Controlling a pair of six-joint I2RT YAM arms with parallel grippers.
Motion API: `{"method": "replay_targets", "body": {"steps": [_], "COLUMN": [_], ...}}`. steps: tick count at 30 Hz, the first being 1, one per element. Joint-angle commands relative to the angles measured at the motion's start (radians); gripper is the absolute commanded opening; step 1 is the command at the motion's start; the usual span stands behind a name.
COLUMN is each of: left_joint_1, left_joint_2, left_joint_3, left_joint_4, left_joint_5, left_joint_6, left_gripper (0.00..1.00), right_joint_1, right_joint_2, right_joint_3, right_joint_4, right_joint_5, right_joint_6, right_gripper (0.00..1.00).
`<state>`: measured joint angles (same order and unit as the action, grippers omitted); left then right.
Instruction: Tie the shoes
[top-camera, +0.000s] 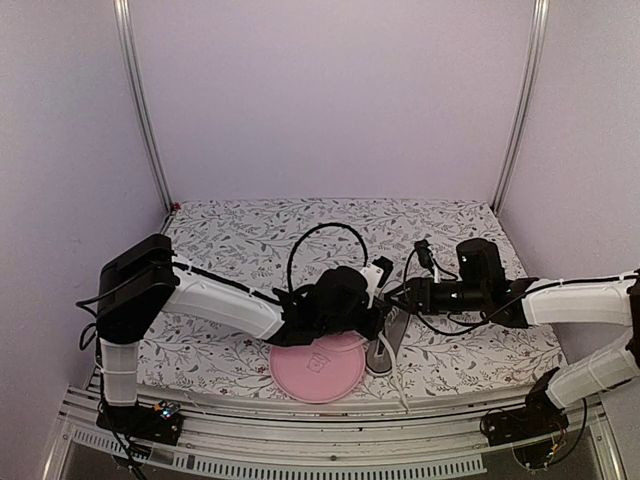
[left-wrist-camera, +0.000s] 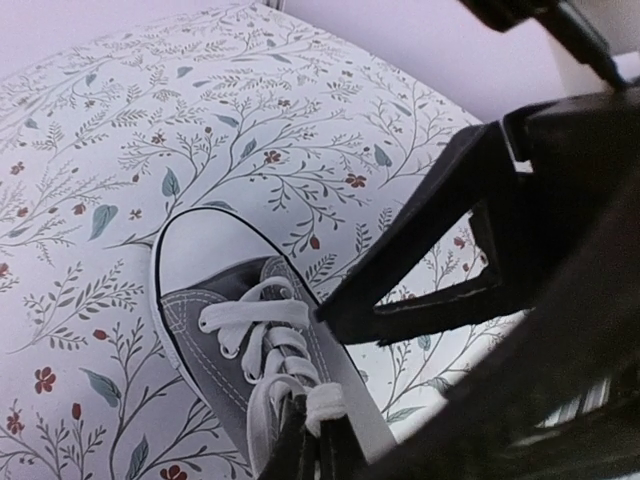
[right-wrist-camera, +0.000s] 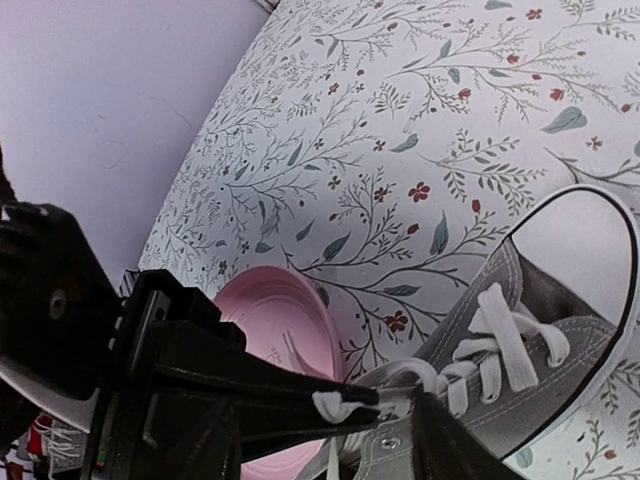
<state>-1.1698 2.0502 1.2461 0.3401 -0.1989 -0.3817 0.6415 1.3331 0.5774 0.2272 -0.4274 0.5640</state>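
Plain lilac walls close in the back and both sides, with aluminium posts in the rear corners, around a white tablecloth printed with grey-green sprigs and small red flowers — a metal rail along its near edge.

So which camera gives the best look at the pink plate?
The top external view: the pink plate shows nearly whole, only its far edge covered. The right wrist view catches just part of the plate; the left wrist view shows none.
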Motion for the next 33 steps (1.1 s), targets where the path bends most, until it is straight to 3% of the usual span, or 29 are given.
{"method": "replay_targets", "body": {"steps": [1, 6, 10, 16, 29, 33], "left_joint_1": [-0.006, -0.006, -0.006, -0.006, -0.007, -0.007], "left_joint_2": [-0.009, -0.012, -0.010, -0.010, -0.014, -0.015], "left_joint_3": [-0.010, -0.016, -0.014, -0.016, -0.011, -0.010], "left_joint_4": [0.059, 0.065, 0.066, 0.065, 0.055, 0.057], "left_joint_5": [-0.014, -0.008, -0.004, -0.001, 0.003, 0.003], "left_joint_6": [0.001, -0.012, -0.017, -0.023, -0.022, -0.023], "left_gripper": [0.00, 0.00, 0.00, 0.00, 0.00, 0.00], "right_joint_1": [0.008, 0.053, 0.118, 0.199, 0.260, 0.265], "right_joint_2": [-0.140, -0.286, -0.309, -0.223, -0.081, -0.052], "right_joint_3": [-0.082, -0.227, -0.299, -0.289, -0.227, -0.219], "right_joint_4": [-0.087, -0.100, -0.045, -0.002, 0.087, 0.090], "right_joint_5": [0.059, 0.068, 0.087, 0.161, 0.155, 0.156], "right_joint_6": [-0.020, 0.019, 0.114, 0.164, 0.163, 0.161], "right_gripper": [0.66, 0.59, 0.51, 0.48, 0.37, 0.29]}}
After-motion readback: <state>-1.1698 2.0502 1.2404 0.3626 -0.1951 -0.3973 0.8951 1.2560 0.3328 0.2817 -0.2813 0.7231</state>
